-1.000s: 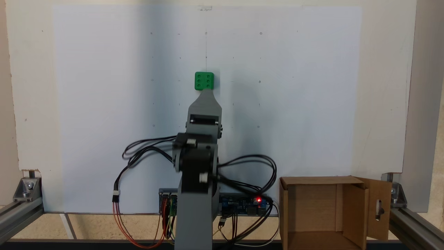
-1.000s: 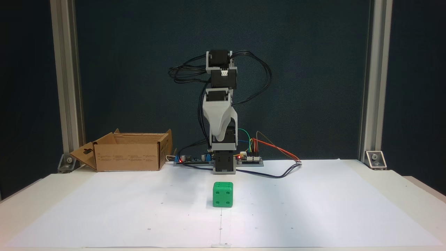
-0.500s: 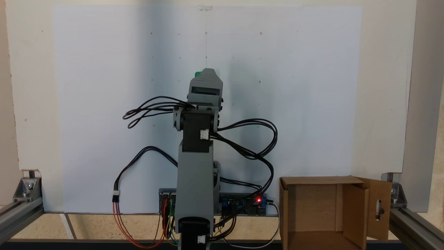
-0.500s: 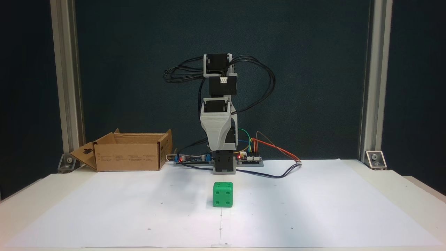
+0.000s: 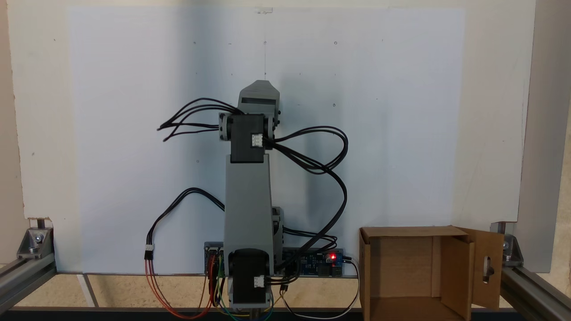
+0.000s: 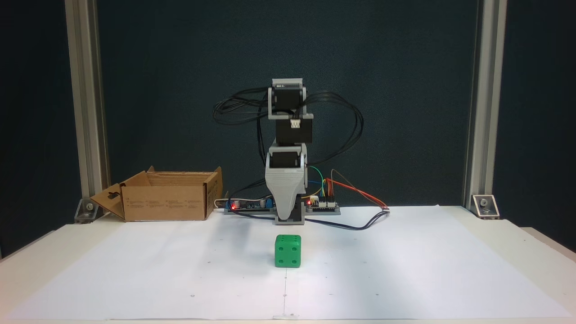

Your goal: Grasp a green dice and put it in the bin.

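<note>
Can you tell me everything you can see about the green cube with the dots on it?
The green dice is a bright green cube with rounded corners, plastic by its look. It sits flat on the white paper, near the middle of the table. The side facing this fixed view has four round sunken dots; dots show on its top too. Nothing grips it. The gripper hangs behind and above it, apart from it.
</note>
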Available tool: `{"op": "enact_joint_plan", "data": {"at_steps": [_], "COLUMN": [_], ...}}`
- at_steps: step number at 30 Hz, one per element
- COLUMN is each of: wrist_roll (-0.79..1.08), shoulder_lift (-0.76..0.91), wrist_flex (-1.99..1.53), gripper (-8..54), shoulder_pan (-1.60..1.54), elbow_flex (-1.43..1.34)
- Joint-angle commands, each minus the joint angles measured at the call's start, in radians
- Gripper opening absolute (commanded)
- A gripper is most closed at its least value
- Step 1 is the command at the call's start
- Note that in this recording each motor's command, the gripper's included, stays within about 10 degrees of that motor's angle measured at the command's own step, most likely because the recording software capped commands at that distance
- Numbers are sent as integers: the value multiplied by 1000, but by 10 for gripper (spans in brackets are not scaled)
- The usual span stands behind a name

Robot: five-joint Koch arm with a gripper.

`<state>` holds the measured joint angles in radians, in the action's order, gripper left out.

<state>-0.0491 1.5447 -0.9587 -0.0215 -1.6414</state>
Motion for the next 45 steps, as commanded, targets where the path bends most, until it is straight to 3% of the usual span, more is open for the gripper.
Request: {"op": "enact_joint_plan", "data": {"at_steps": [1,45], "wrist_roll": [-43,-75], "shoulder_lift": [5,-81], "wrist_flex": [60,270], "gripper": [433,432], "shoulder_pan": [-12,-17], "elbow_flex": [15,-156]}}
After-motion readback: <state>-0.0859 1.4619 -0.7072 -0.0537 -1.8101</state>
